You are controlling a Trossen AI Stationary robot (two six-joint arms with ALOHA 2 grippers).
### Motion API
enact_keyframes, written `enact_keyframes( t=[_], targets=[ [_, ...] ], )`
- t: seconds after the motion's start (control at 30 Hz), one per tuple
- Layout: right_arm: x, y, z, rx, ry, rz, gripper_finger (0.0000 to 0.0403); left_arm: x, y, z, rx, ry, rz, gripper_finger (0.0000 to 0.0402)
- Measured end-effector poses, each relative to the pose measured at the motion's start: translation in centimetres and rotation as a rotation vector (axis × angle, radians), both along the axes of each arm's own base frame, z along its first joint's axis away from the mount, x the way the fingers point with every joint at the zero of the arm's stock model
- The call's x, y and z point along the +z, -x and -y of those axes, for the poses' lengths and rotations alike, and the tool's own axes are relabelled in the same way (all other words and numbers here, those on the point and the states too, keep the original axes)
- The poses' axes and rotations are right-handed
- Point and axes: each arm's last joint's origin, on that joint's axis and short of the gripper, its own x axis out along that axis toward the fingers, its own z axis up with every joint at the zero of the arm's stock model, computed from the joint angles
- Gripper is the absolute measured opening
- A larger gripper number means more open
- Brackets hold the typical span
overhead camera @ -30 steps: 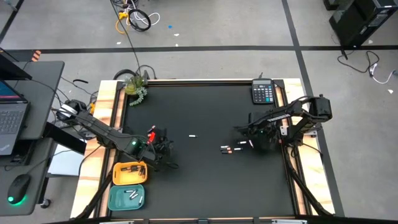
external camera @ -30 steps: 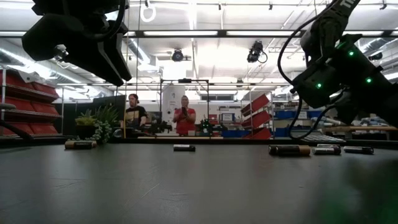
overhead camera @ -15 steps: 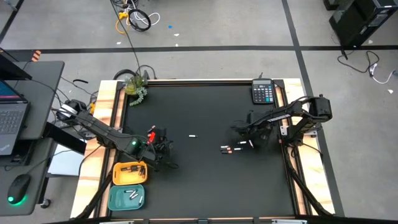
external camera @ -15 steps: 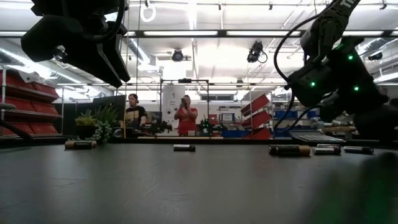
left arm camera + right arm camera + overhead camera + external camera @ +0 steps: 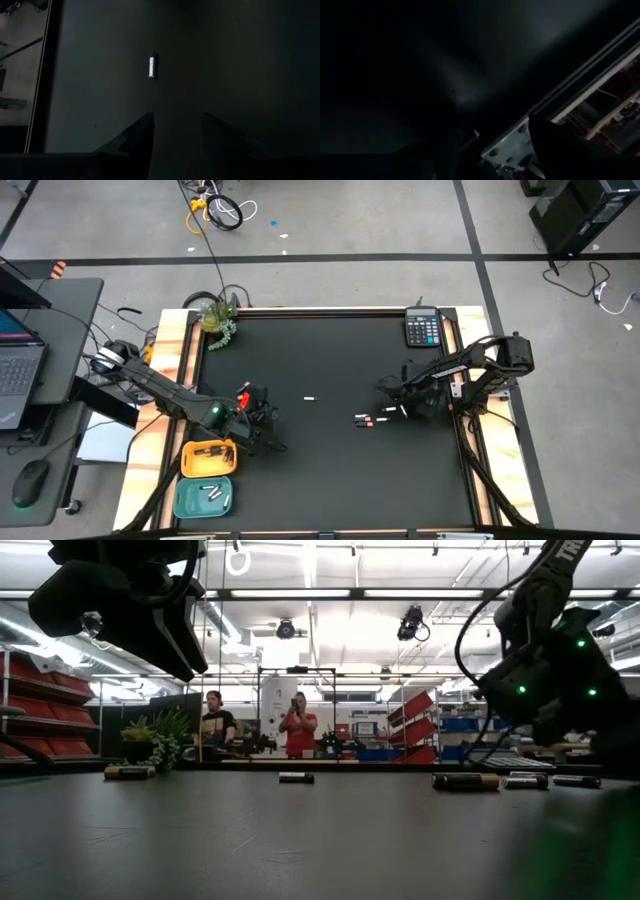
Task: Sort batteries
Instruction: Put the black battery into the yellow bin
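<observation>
On black table, batteries (image 5: 376, 418), tiny slim cylinders, white or dark, copper-ended

Batteries (image 5: 372, 419) near the right pincer (image 5: 392, 392) look too tiny to distinguish; the orange tray's (image 5: 190, 463) contents are unclear.

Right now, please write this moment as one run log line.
left gripper: open, empty, above mat near yellow tray | right gripper: open, empty, beside batteries | teal tray: holds white batteries
</observation>
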Motion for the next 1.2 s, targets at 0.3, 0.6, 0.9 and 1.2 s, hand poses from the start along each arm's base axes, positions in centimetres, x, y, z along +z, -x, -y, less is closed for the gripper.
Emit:
enact_keyframes(
  t=[0.3,0.6,0.9,1.2],
  targets=[
    [0.4,0.4,0.5,0.008,-0.037,-0.06,0.0246,0.0,0.0,0.0,-0.003,0.002,0.0,0.0172],
    [0.8,1.1,1.4,-0.037,-0.117,-0.129,0.0247,0.0,-0.1,0.0,-0.006,0.003,0.004,0.0172],
    [0.4,1.2,2.8,-0.093,-0.116,-0.072,0.0248,0.1,-0.1,0.1,-0.007,0.006,0.012,0.0172],
    [0.2,1.8,4.0,-0.162,-0.071,-0.073,0.0251,0.0,-0.1,0.1,-0.012,0.019,0.007,0.0172]
  ],
)
